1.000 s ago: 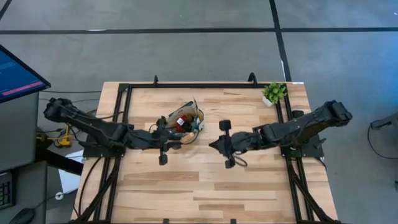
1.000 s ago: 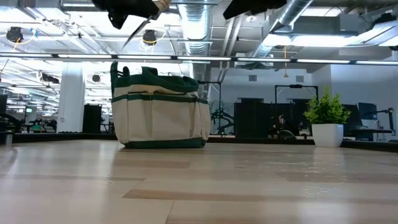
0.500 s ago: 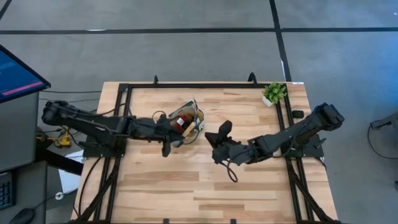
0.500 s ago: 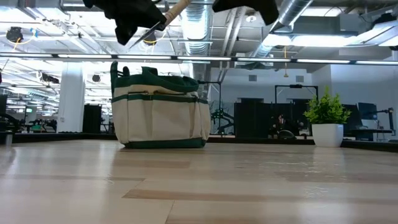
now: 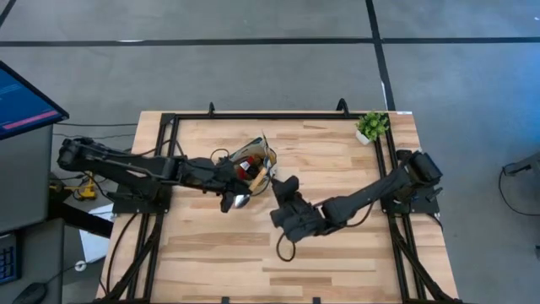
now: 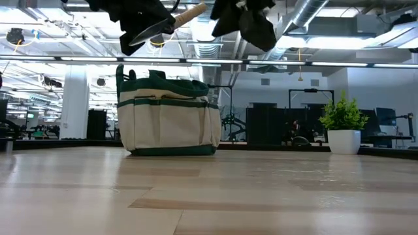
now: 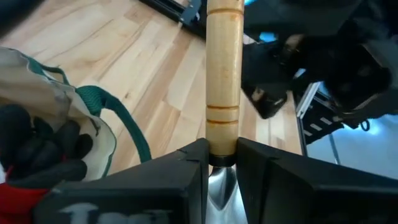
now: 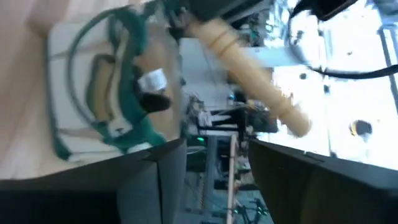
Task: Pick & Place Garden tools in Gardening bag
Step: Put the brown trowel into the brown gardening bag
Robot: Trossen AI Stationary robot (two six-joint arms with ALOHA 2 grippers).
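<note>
A silver trowel with a wooden handle (image 7: 222,74) hangs above the table, and my left gripper (image 5: 234,192) is shut on it. The cream and green gardening bag (image 5: 253,159) stands open on the table just beyond, with red and black pieces inside (image 5: 245,166). My right gripper (image 5: 279,201) hovers right next to the trowel's handle end, on its right, touching nothing. In the right wrist view its fingers (image 8: 158,180) stand apart, open, with the handle (image 8: 249,74) ahead of them. The low view shows both grippers high over the table, above the bag (image 6: 168,114). My left gripper pinches the trowel at its neck (image 7: 222,159), where the wooden handle meets the metal blade, between its two fingers. The handle sticks out past the fingertips toward the right arm. The blade (image 6: 146,30) slopes down on the other side. The trowel is clear of table and bag.
A small green potted plant (image 5: 371,127) stands at the table's far right corner. A black frame (image 5: 253,116) runs along the table's edges. Bare wooden tabletop (image 5: 278,262) lies on the near side of both arms.
My right gripper has swung toward the table's left and sunk a little, rolling as it went, and now sits beside the trowel's handle. My left gripper has rolled and shifted slightly toward the right arm. The trowel has turned with it, its handle now pointing toward the right gripper.
</note>
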